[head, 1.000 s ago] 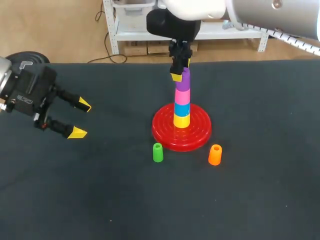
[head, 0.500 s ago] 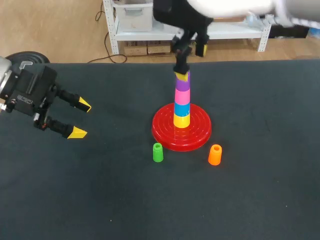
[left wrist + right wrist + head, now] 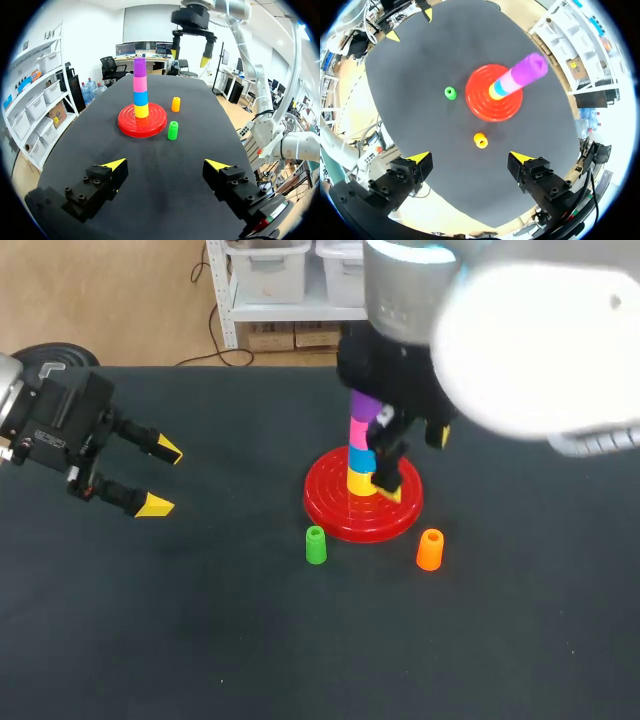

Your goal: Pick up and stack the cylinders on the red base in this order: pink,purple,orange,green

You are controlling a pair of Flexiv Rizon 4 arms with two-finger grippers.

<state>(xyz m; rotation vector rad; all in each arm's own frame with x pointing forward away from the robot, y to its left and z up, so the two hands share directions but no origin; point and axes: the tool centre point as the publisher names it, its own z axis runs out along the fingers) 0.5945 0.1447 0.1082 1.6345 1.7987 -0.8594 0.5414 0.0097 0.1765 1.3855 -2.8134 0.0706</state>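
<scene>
Standing on your red base [image 3: 330, 512], the stack [image 3: 140, 97] ends in the purple cylinder [image 3: 532, 67]. The orange cylinder [image 3: 430, 550] lies at the base's 5 o'clock, the green cylinder [image 3: 316, 545] at 7. Your right gripper [image 3: 471, 160] hangs above, fingers spread, empty; its arm [image 3: 520, 340] partly hides the stack in the head view. Your left gripper [image 3: 160, 478], spread too, sits at 9 o'clock.

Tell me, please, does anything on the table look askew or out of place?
Nothing stands out. The stack stands straight on the red base, purple cylinder on top; the orange cylinder and green cylinder stand upright beside it.
</scene>
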